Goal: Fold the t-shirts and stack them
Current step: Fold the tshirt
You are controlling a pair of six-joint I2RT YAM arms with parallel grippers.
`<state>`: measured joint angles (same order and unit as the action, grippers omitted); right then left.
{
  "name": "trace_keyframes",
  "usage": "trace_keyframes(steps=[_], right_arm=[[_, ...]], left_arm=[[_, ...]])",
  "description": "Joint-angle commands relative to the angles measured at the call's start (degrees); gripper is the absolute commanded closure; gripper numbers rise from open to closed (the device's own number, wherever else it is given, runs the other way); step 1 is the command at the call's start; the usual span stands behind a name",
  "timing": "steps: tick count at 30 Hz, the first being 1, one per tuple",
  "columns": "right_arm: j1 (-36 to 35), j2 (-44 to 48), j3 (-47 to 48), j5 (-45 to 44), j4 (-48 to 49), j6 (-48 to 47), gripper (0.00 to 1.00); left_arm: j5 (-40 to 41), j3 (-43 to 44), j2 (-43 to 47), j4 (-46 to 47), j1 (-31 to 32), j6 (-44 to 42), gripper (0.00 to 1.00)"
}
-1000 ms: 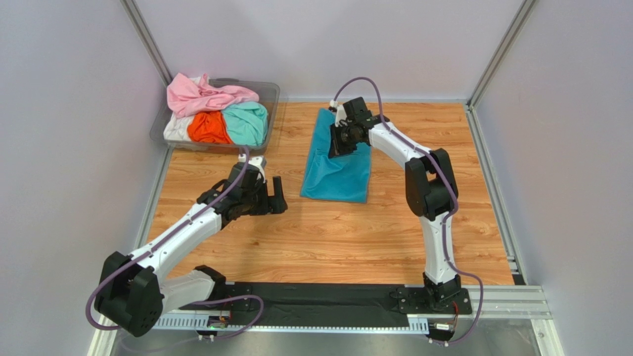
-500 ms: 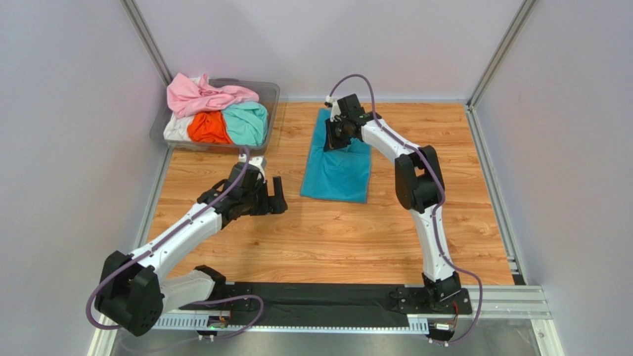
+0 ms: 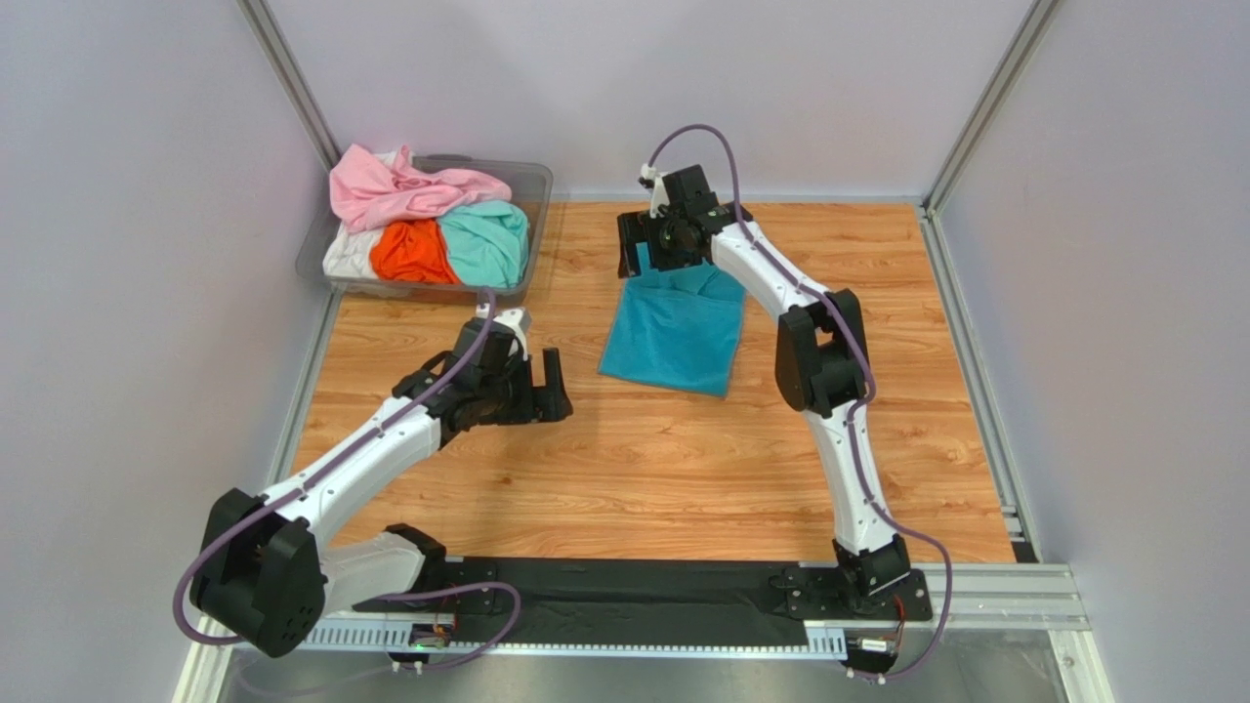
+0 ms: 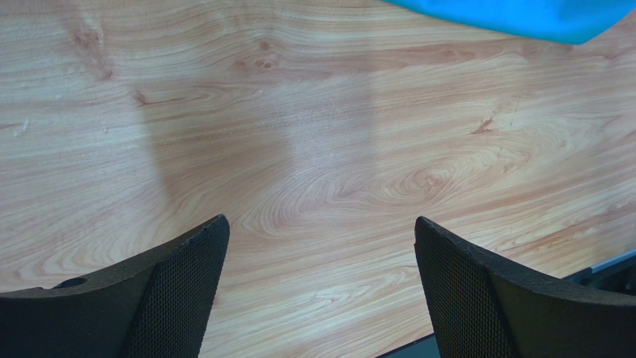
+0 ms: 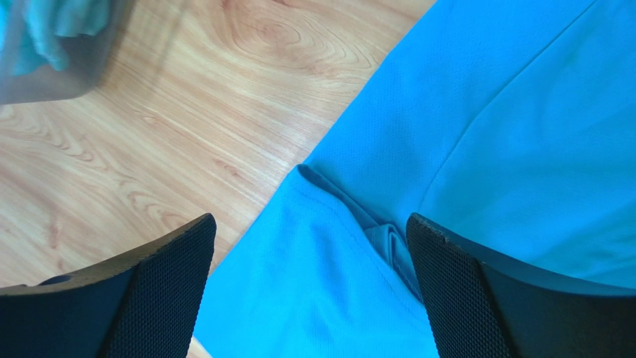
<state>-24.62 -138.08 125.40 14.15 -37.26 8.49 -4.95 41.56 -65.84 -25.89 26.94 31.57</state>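
Where clear tub (image 3: 540, 185) sits, 4 t-shirts (image 3: 417, 251) heaped inside

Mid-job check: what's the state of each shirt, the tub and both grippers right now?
teal t-shirt, folded in layers, lying on the table, not gripped.
tub, upright, piled full.
pink t-shirt, crumpled, topping the pile.
orange t-shirt, crumpled in the tub.
mint t-shirt, crumpled in the tub.
white t-shirt, crumpled, mostly buried.
left gripper, open, empty, over bare table.
right gripper, open, empty, over the teal t-shirt.
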Motion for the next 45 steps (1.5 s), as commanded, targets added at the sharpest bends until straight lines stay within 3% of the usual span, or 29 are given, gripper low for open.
trace_keyframes(steps=[1,5,8,11,15,19,22,25,30,34,41,44,45], right_arm=[[-0.25,7.90,2.39,-0.97,-0.54,-2.60,0.00],[-0.25,15.10,-1.46,-1.75,-0.98,-0.77,0.00],[-0.25,23.98,-12.08,-4.29,-0.54,2.74,0.00],[-0.08,35.22,-33.03,-9.82,3.84,8.53,0.00],[0.01,46.66,-52.03,-12.57,6.67,16.98,0.00],[0.28,50.97,-62.72,-11.87,8.16,23.84,0.00],[0.28,51.24,-67.02,-12.91,9.65,26.13,0.02],[0.36,49.23,-68.45,-12.92,11.06,28.33,0.16],[0.36,42.90,-67.40,-12.39,12.29,29.56,0.28],[0.36,41.40,-68.09,-12.83,12.47,30.62,0.43],[0.36,40.96,-70.38,-13.80,13.79,31.15,0.52],[0.36,40.26,-70.38,-13.89,14.23,30.53,0.55],[0.36,40.08,-70.04,-13.98,14.31,30.18,0.55]], left_arm=[[-1.90,2.21,1.07,2.86,-0.04,0.42,0.00],[-2.87,3.26,-0.33,5.67,-0.04,0.24,0.00],[-3.31,5.54,-4.19,7.61,-0.04,-0.28,0.00],[-4.19,10.19,-11.82,9.27,-0.04,-0.55,0.00],[-7.08,14.50,-20.10,11.56,-0.13,-0.20,0.03],[-8.85,18.46,-28.70,11.91,-0.13,0.07,0.09],[-9.64,20.40,-32.84,11.82,-0.22,0.15,0.13],[-9.90,21.37,-35.48,12.35,-0.22,0.60,0.20],[-8.06,22.95,-38.65,12.44,-0.22,-0.28,0.41],[-8.32,23.31,-40.85,12.26,-0.22,-0.28,0.46],[-9.02,24.27,-43.31,12.79,-0.13,0.16,0.50],[-9.72,25.23,-44.81,12.71,-0.13,0.42,0.59],[-9.64,25.32,-45.51,12.71,-0.13,0.59,0.68]])
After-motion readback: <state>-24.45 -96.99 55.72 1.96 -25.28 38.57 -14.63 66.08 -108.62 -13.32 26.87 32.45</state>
